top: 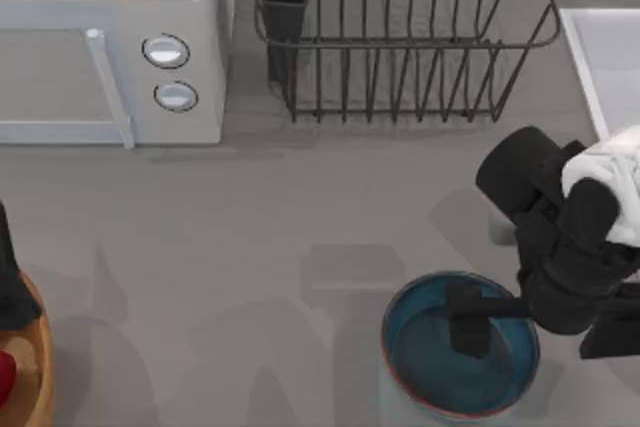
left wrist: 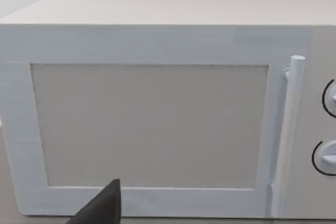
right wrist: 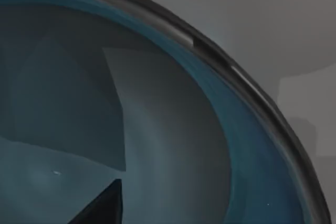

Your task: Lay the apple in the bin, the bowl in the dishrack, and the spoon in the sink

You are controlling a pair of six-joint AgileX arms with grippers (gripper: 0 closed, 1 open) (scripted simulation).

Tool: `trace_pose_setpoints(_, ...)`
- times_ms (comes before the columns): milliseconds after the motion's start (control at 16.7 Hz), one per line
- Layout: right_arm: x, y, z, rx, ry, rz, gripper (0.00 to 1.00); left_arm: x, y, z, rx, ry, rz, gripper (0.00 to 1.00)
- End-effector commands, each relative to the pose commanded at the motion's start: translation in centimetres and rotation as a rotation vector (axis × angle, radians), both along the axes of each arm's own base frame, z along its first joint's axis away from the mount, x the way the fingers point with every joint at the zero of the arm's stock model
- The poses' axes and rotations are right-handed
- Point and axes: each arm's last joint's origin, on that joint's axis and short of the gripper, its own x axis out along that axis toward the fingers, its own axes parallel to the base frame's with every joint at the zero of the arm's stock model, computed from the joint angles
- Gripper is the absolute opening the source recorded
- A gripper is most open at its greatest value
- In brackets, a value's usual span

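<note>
right gripper (top: 470,322) over blue bowl (top: 420,372), finger spread unclear; rigid, slick glaze, so pinch the rim.

White microwave (top: 110,42) at the table's far left, two round knobs (top: 166,51), vertical door handle (top: 108,87), grey table (top: 260,247)

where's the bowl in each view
Top view: bowl at the bottom edge, right of centre, with the right gripper above its inside.
Left wrist view: not in it; this one faces the microwave.
Right wrist view: the bowl's blue inside seen close, rim curving across.
Shared landmark: the bowl's rim.
</note>
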Motion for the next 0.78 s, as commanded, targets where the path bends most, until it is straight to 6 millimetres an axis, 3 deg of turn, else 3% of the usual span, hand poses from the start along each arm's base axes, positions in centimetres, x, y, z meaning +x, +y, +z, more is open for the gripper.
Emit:
trace_pose_setpoints(720, 0.00, 0.00, 0.00, 0.000, 0.000, 0.000, 0.02, 0.00, 0.00, 0.00, 0.000, 0.000, 0.000, 1.00)
trace_pose_setpoints(780, 0.00, 0.00, 0.00, 0.000, 0.000, 0.000, 0.00, 0.00, 0.00, 0.00, 0.000, 0.000, 0.000, 1.00)
